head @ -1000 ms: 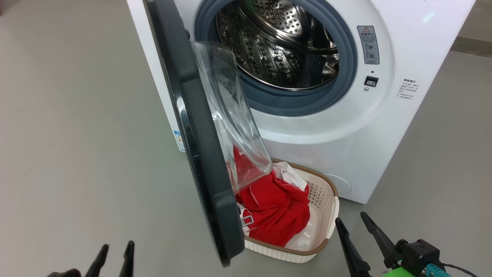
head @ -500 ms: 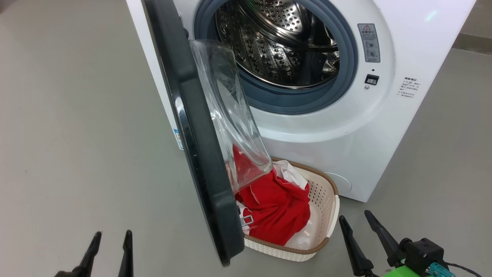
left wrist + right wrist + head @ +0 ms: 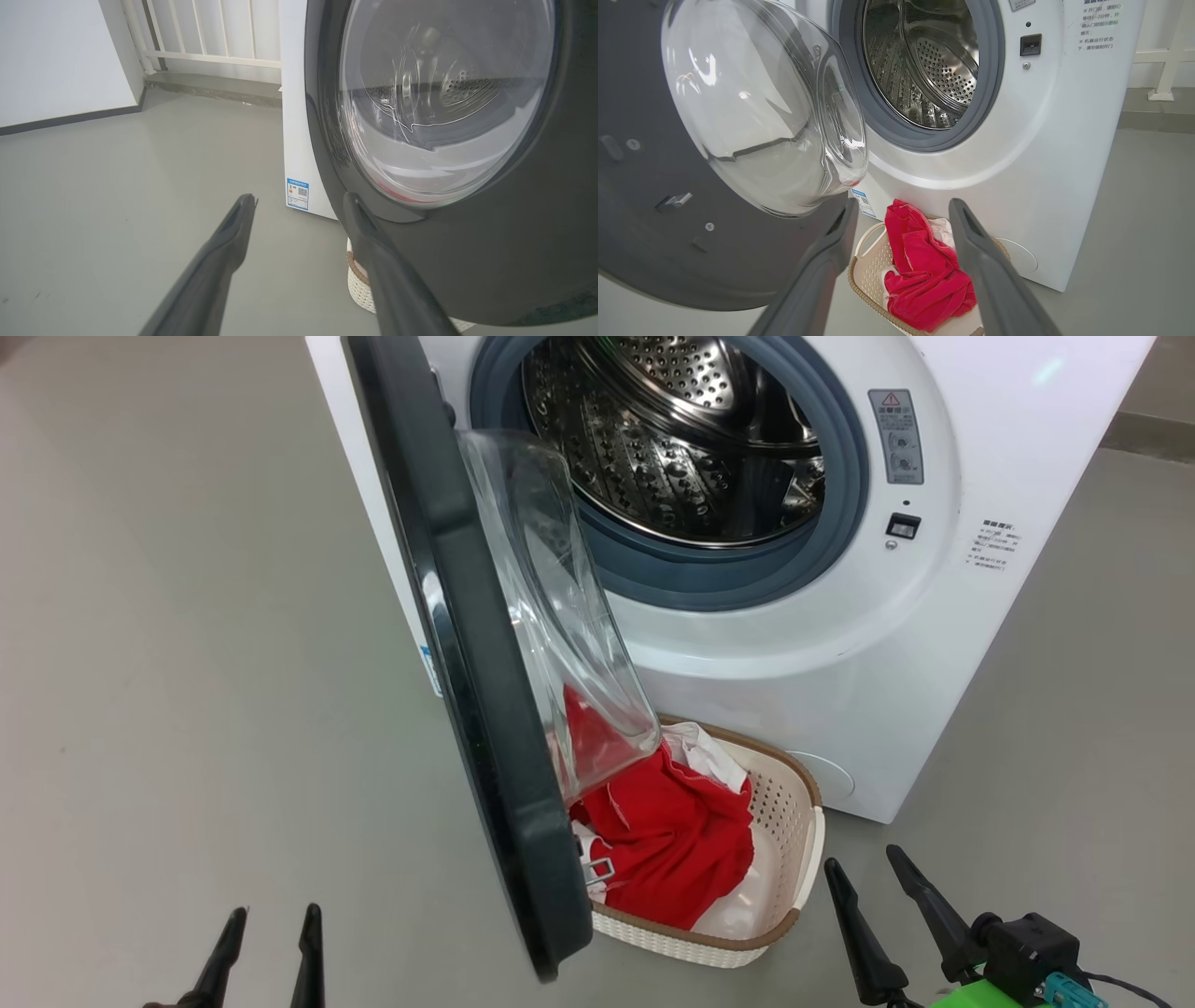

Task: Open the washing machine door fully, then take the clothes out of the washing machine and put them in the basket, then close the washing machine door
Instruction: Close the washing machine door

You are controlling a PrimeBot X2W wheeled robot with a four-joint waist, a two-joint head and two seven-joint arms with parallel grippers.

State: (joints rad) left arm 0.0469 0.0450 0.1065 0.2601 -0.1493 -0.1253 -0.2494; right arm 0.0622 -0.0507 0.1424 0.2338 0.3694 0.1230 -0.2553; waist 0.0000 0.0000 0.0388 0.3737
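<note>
The white washing machine (image 3: 840, 644) stands with its steel drum (image 3: 681, 439) showing no clothes inside. Its black-rimmed door (image 3: 485, 709) with the clear glass bowl (image 3: 560, 616) hangs open, edge-on toward me. On the floor below the opening, the cream basket (image 3: 794, 821) holds the red and white clothes (image 3: 672, 831). My left gripper (image 3: 271, 933) is open low at the left, outside the door (image 3: 467, 256). My right gripper (image 3: 873, 882) is open just right of the basket (image 3: 871, 275), with the clothes (image 3: 920, 270) between its fingers' line of sight.
Grey floor spreads wide on the left and on the right of the machine. A white wall and a railing (image 3: 210, 51) stand behind the machine (image 3: 296, 140). The door leaf overhangs the basket's left part.
The head camera has tilted slightly, so the scene sits a little higher. My left gripper reaches a bit further up into view. The door, basket and clothes stay put.
</note>
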